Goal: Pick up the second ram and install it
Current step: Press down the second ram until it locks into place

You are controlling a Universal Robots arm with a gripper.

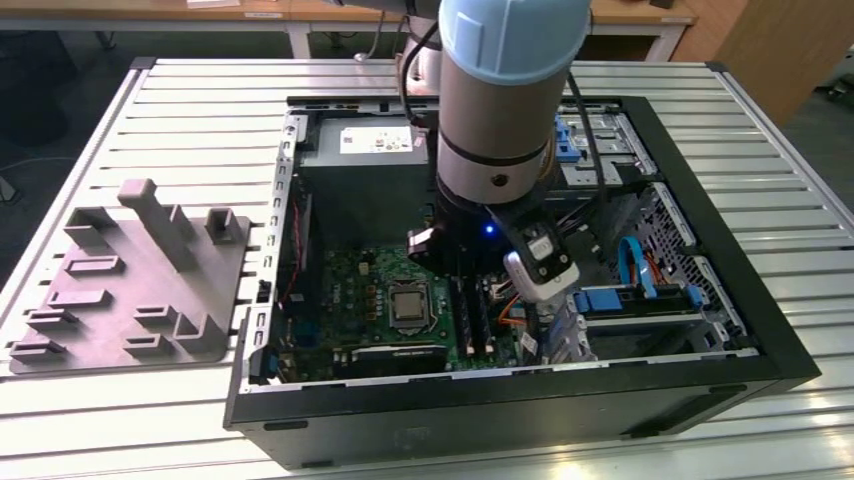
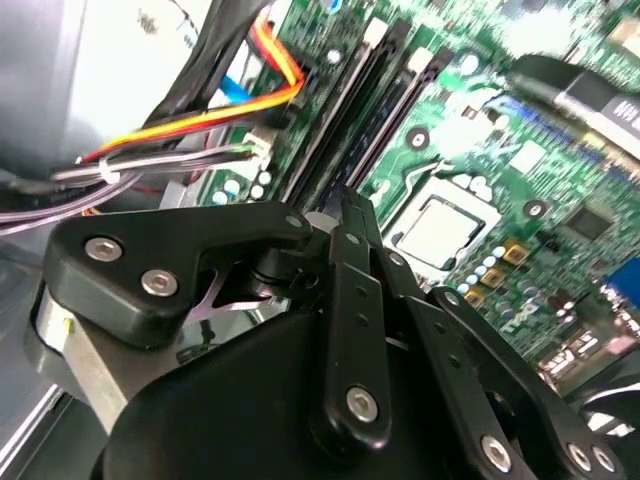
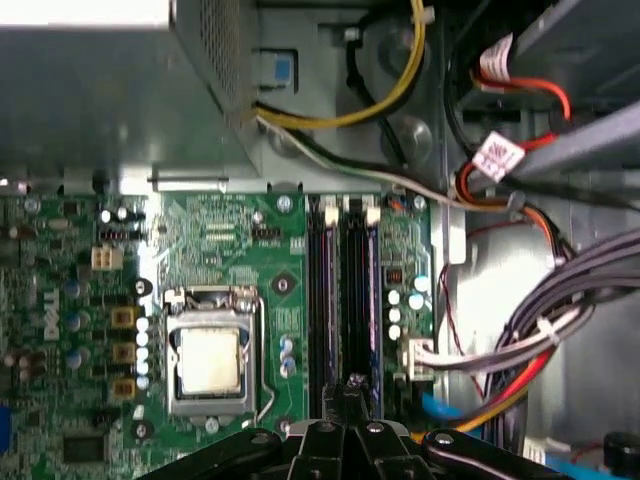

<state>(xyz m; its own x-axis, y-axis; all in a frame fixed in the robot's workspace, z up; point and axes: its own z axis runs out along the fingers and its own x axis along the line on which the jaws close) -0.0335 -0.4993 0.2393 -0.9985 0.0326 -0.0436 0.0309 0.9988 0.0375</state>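
In an open computer case point(image 1: 694, 375) lies a green motherboard point(image 3: 230, 240). Beside its processor socket point(image 3: 210, 360) run two close pairs of parallel memory slots, each pair with a long dark stick in it. The stick farther from the socket looks like the second ram point(image 3: 357, 290), also seen in the second wrist view point(image 2: 345, 100) and in the exterior view point(image 1: 481, 315). My gripper point(image 3: 350, 388) hangs low inside the case, straight over one end of that stick. Its black fingertips are shut together point(image 2: 345, 205) with nothing visible between them. Whether they touch the stick I cannot tell.
A grey plastic holder block point(image 1: 134, 275) with upright posts stands on the slatted table at the exterior view's left. Bundles of red, orange, yellow and grey cables point(image 3: 530, 330) crowd the side of the slots away from the socket. A power supply point(image 1: 367, 150) and blue drive brackets point(image 1: 634, 300) fill the case.
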